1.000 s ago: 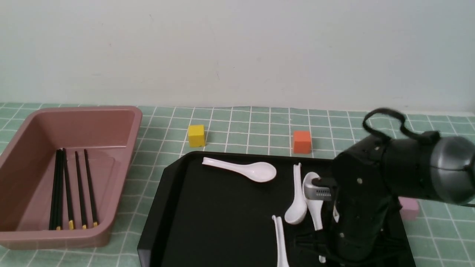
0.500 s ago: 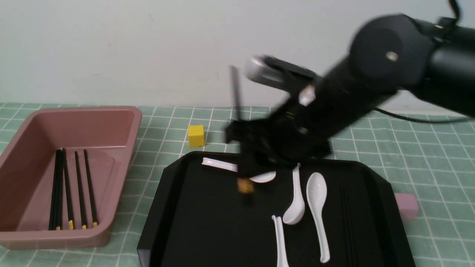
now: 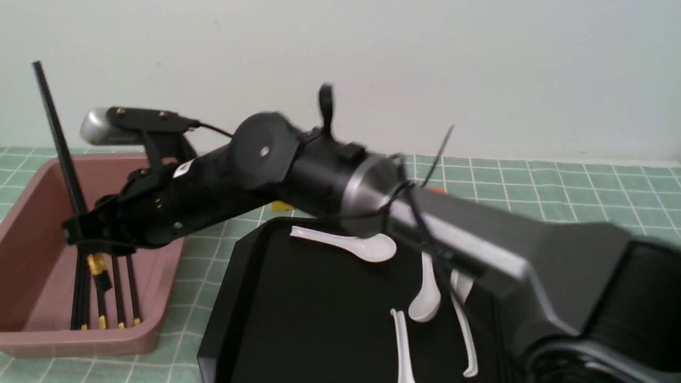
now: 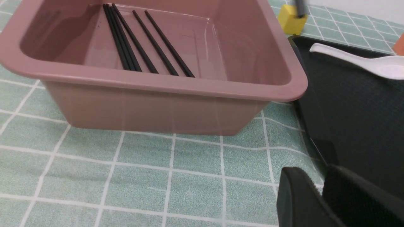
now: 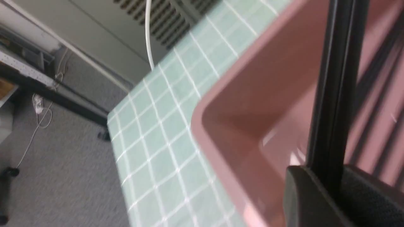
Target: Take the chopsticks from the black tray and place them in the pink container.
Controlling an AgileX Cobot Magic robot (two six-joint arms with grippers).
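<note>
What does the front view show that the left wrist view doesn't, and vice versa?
Front only: the right gripper clamped on two long thin black chopsticks, held nearly upright over the deep dusty-pink plastic tub; three more white soup spoons.
Left wrist only: the left gripper, part open, holding nothing, low over the green checked cloth.
Both: black chopsticks lying in the tub, the glossy black rectangular tray, one white soup spoon near its far edge.

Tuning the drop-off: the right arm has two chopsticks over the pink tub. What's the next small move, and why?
Probably tilt them closer to flat and lower them, before opening. The right gripper is shut on two chopsticks standing nearly upright, their gold ends still well above the loose chopsticks on the pink tub's floor. Released upright, they might topple over the rim.
</note>
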